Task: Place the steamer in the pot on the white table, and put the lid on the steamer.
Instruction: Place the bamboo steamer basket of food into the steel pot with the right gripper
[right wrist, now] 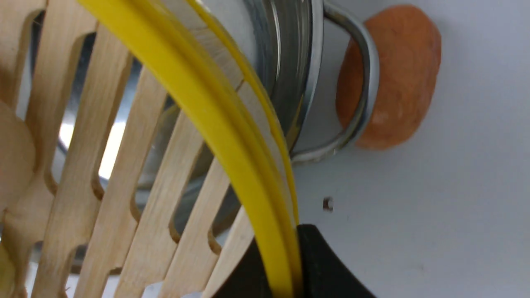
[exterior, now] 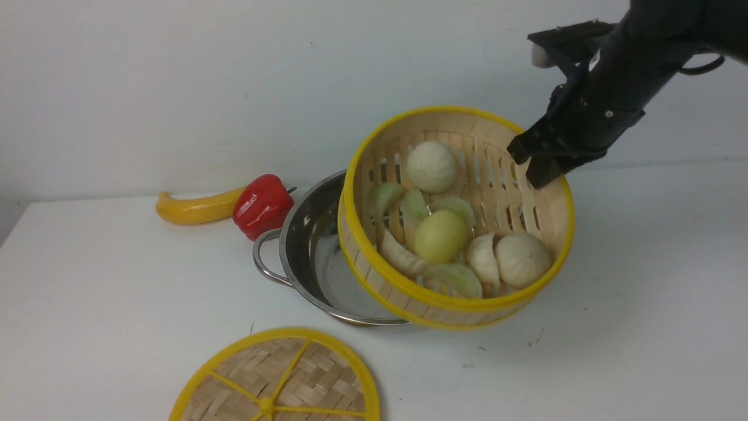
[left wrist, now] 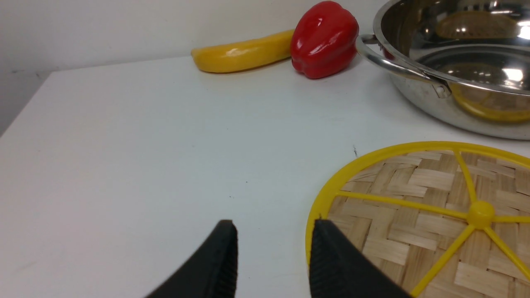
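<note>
Matte black right arm, looped black cable, tapered black fingers, ribbed inner faces

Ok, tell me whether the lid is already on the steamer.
No, the lid lies flat on the white table, while the steamer hangs uncovered and tilted in the right gripper.

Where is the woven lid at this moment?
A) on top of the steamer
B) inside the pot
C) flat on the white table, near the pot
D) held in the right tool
C: the lid lies flat on the white table, on the robot's side of the pot, while the right tool grips the uncovered steamer by its rim.
</note>
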### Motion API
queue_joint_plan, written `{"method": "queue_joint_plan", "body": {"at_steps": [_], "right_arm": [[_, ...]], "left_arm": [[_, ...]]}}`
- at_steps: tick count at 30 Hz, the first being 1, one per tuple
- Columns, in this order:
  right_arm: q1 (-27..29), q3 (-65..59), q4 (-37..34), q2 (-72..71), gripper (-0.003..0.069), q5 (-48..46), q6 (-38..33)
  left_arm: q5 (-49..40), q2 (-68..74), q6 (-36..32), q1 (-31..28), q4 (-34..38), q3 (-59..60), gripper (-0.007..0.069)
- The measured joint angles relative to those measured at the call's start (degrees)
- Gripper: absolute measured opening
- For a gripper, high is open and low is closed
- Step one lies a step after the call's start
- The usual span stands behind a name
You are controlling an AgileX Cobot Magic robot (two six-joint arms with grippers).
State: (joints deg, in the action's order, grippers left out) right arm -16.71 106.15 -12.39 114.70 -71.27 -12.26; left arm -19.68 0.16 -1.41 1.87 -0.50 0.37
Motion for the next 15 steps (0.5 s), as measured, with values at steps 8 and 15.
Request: {"method": "queue_joint_plan", "body": {"at_steps": [8, 15], "right_arm": [[-0.1, 11.6, -3.8, 7.4, 0.0052, -0.1, 0.0], [-1.2, 20.1, -4.4, 12.4, 0.0052, -0.1, -0.3]], "left_arm": [[0.0, 0.0, 0.0, 0.0, 0.0, 0.0, 0.0241], [0.0, 0.0, 0.0, 0.0, 0.0, 0.0, 0.0241]]}}
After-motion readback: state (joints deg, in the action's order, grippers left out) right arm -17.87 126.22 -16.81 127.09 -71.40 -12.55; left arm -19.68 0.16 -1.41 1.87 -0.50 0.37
